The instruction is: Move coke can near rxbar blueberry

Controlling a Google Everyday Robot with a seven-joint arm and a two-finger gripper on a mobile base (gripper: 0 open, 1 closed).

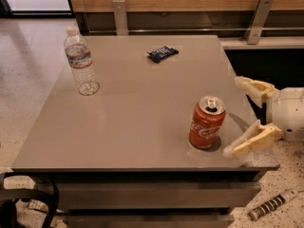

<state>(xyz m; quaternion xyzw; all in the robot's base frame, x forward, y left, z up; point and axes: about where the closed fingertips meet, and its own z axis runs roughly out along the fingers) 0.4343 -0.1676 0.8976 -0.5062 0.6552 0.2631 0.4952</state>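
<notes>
My gripper (pixel 233 118), jaws spread wide, just beside the coke can (pixel 207 123); an off-centre approach could topple it.

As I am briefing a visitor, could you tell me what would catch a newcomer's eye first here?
The red coke can stands upright near the front right corner of the table, with the open tool just to its right, not touching it. Farther back lies the dark rxbar blueberry, and a clear water bottle stands at the left.
</notes>
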